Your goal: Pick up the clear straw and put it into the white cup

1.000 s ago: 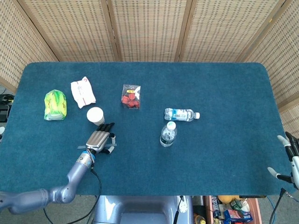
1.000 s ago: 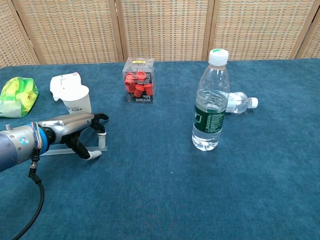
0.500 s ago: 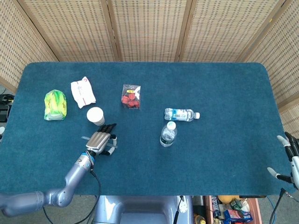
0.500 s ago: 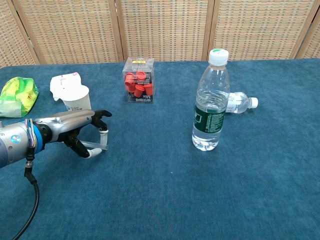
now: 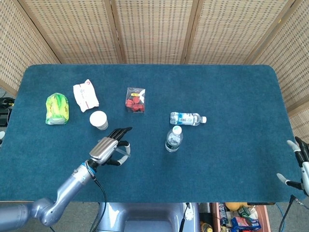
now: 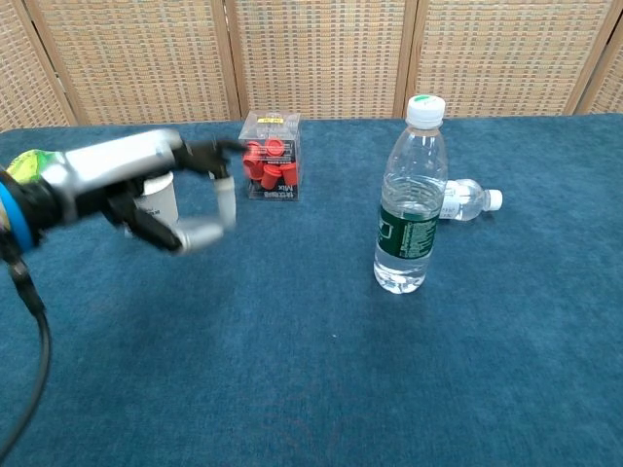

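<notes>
The white cup (image 5: 99, 120) stands upright on the blue table (image 5: 217, 92), left of centre. My left hand (image 5: 112, 147) hovers just in front and to the right of it, fingers curled toward the thumb. In the chest view the left hand (image 6: 165, 190) is raised, motion-blurred, and covers most of the cup. The clear straw no longer shows on the cloth where it lay; it seems pinched in the left hand, but blur hides it. My right hand (image 5: 299, 164) hangs off the table's right front corner, fingers spread, holding nothing.
An upright water bottle (image 5: 174, 138) (image 6: 411, 204) stands mid-table, with a second bottle (image 5: 187, 118) lying behind it. A clear box of red caps (image 5: 135, 100) (image 6: 270, 156) sits behind the cup. A white packet (image 5: 85, 94) and a green bag (image 5: 57, 108) lie far left.
My left hand has risen off the cloth and moved right and up beside the cup. The straw that lay under it is gone from the table.
</notes>
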